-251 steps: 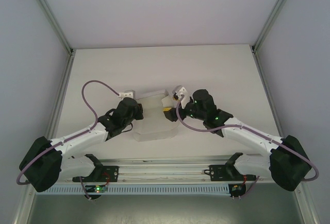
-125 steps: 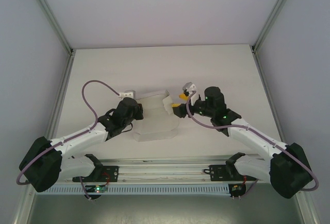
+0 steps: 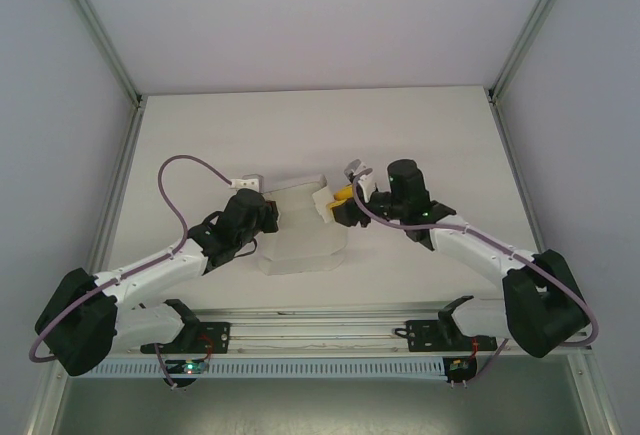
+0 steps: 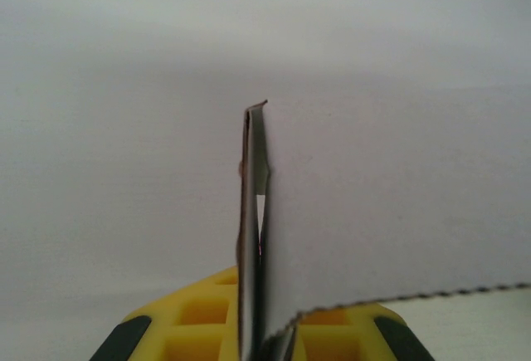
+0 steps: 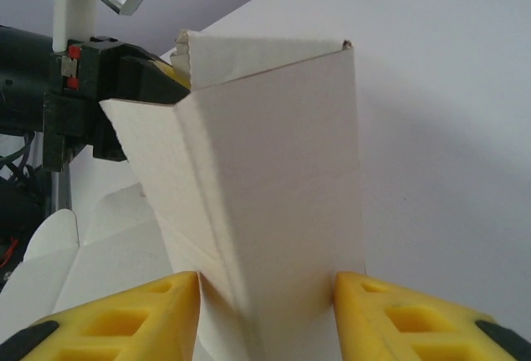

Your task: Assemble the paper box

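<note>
The paper box (image 3: 300, 237) sits half-folded near the middle of the white table (image 3: 300, 125), a little toward the near edge, directly between my two grippers. Part of it lies flat and part stands raised. From the right wrist camera I see one creased panel rising upright with a jagged top edge, and flat flaps spread on the table to its left. The left gripper (image 4: 253, 340) is pressed together on a thin edge of the card. Its own camera shows that edge clamped between the yellow pads (image 4: 199, 319), with a white panel running off to the right. The right gripper (image 5: 267, 319) meets the box's right side, its yellow fingers (image 5: 124, 324) standing either side of the upright folded panel and right up against it. Whether they pinch it or merely flank it, I cannot tell. A purple cable (image 3: 178, 177) loops over the left arm (image 3: 150, 270), and pale enclosure walls (image 3: 60, 105) bound the table.
</note>
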Tool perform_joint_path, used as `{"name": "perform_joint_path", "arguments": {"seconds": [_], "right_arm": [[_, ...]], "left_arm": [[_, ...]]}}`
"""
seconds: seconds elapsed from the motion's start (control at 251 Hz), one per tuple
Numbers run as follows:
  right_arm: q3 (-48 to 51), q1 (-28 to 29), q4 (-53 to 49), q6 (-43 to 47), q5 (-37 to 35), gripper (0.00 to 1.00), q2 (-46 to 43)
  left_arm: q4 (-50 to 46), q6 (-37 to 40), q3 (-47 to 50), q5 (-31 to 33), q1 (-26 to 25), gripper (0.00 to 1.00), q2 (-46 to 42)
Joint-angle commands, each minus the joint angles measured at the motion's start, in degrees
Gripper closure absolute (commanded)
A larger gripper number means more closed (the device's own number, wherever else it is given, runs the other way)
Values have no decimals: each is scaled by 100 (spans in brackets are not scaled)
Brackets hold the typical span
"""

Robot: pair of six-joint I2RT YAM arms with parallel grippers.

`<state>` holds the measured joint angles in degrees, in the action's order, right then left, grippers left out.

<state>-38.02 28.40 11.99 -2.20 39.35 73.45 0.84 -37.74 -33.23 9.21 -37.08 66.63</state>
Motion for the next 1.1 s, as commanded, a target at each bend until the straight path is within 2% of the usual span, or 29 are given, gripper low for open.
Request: {"name": "perform_joint_path", "arguments": {"seconds": [0.0,0.184,0.271,0.355,0.443,0.615,0.69,0.75,0.842,0.958,1.05,1.093], "right_arm": [[-239,256,-15,112,-433,56,3],[-636,872,-544,281,-2028,63,214],[-745,1135,-563,142,-3076,62,330],[-799,1383,-447,26,-4098,58,482],[-862,1538,-317,24,-4557,57,669],[-1031,1761,-269,117,-5020,72,892],[-1087,1820,-294,4,-5381,76,980],[-1121,1857,-270,-204,-5869,83,1107],[-1145,1942,-111,-456,-7011,93,1367],[-1375,2034,-250,-840,-8876,96,1831],[-1609,1986,-594,-1124,-9819,96,2173],[-1730,1913,-874,-1369,-10081,97,2292]], "left_arm": [[190,100,-34,-38,-44,100,-66],[220,122,-62,-130,-36,100,-27],[191,111,-69,-131,-36,100,-34],[212,95,-61,-134,-39,100,-32],[177,92,-88,-149,-43,100,-19],[118,92,-100,-137,-40,100,-36],[144,81,-70,-155,-39,100,-55],[176,64,-61,-186,-53,100,-54],[133,-52,-105,-109,-61,100,5],[-357,-391,-430,330,-172,100,185],[-977,-673,-743,877,-323,100,309],[-1164,-795,-830,942,-361,100,362]]}}
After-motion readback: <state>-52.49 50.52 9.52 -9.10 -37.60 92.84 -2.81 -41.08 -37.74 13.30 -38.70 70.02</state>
